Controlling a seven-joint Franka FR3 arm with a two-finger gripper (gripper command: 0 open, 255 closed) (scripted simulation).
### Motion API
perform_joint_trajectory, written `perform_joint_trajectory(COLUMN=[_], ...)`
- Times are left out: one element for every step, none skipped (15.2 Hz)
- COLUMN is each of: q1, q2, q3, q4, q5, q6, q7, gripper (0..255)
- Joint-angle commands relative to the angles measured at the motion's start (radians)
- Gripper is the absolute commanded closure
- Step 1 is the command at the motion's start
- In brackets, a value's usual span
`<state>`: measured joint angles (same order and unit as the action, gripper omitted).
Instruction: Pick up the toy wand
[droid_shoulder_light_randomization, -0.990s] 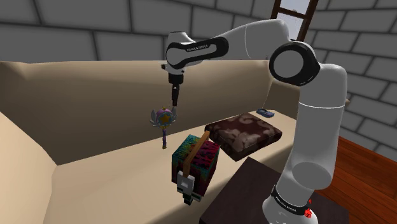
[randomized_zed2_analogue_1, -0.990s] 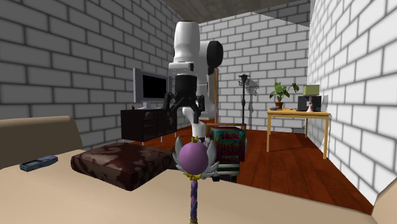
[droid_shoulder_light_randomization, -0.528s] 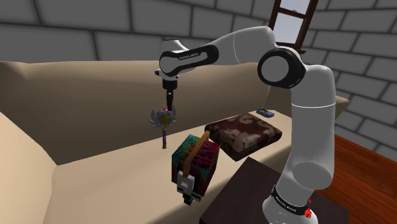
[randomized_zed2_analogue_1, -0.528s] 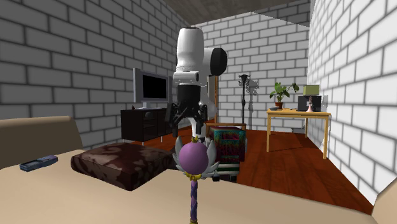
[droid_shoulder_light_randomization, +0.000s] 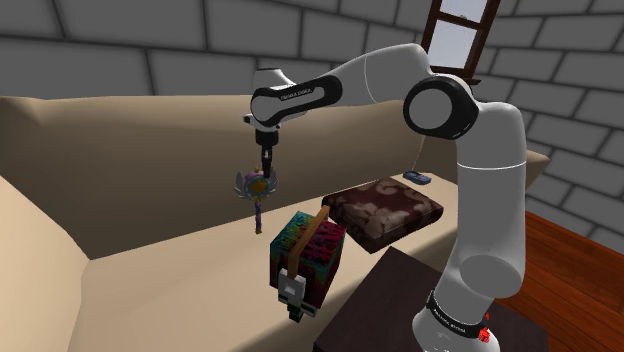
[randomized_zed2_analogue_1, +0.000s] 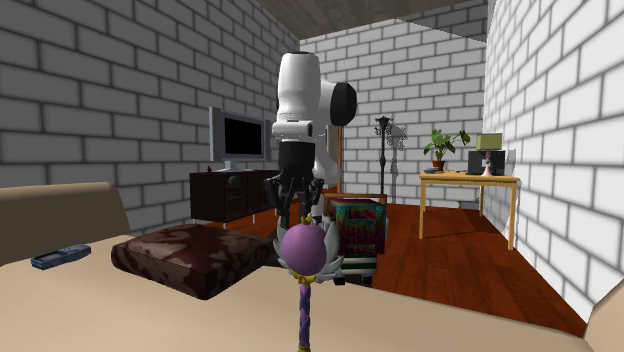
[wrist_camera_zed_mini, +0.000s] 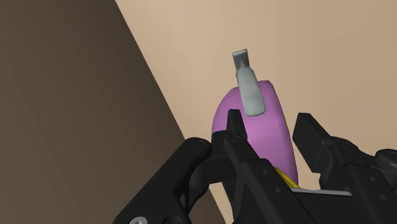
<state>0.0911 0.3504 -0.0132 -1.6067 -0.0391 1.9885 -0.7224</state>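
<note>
The toy wand (droid_shoulder_light_randomization: 257, 188) stands upright on the beige sofa seat against the backrest, with a purple head ringed by grey petals and a striped stick (randomized_zed2_analogue_1: 303, 315). My black gripper (droid_shoulder_light_randomization: 265, 168) points straight down onto the wand's head (randomized_zed2_analogue_1: 305, 247). In the wrist view the gripper (wrist_camera_zed_mini: 270, 127) has a fingertip (wrist_camera_zed_mini: 234, 122) on each side of the purple head (wrist_camera_zed_mini: 264, 108), not yet clasping it. A grey petal (wrist_camera_zed_mini: 247, 86) sticks out beyond the fingers. The wand still rests on the seat.
A multicoloured box with a strap (droid_shoulder_light_randomization: 308, 250) sits on the seat close beside the wand. A brown patterned cushion (droid_shoulder_light_randomization: 385, 212) and a small dark handset (droid_shoulder_light_randomization: 417, 178) lie further along. The sofa backrest (droid_shoulder_light_randomization: 150, 150) rises right behind the wand.
The gripper came down from above the wand onto its head. Its fingers went from wide apart to nearer each other, still open around the head. The wand has not moved.
</note>
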Motion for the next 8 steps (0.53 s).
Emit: perform_joint_trajectory(q1=[0.0,0.0,0.001,0.001,0.001,0.0,0.0,0.0], q2=[0.002,0.002,0.001,0.002,0.002,0.003,-0.001,-0.004], q3=[0.0,0.0,0.0,0.001,0.001,0.0,0.0,0.0], q4=[-0.001,-0.002,-0.003,-0.002,-0.001,-0.002,0.007,0.016], q5=[0.0,0.0,0.0,0.0,0.0,0.0,0.0,0.0], q6=[0.0,0.001,0.001,0.0,0.0,0.001,-0.011,-0.023], q7=[0.0,0.0,0.001,0.001,0.001,0.0,-0.001,-0.001], gripper=[255,255,255,255,255,255,255,255])
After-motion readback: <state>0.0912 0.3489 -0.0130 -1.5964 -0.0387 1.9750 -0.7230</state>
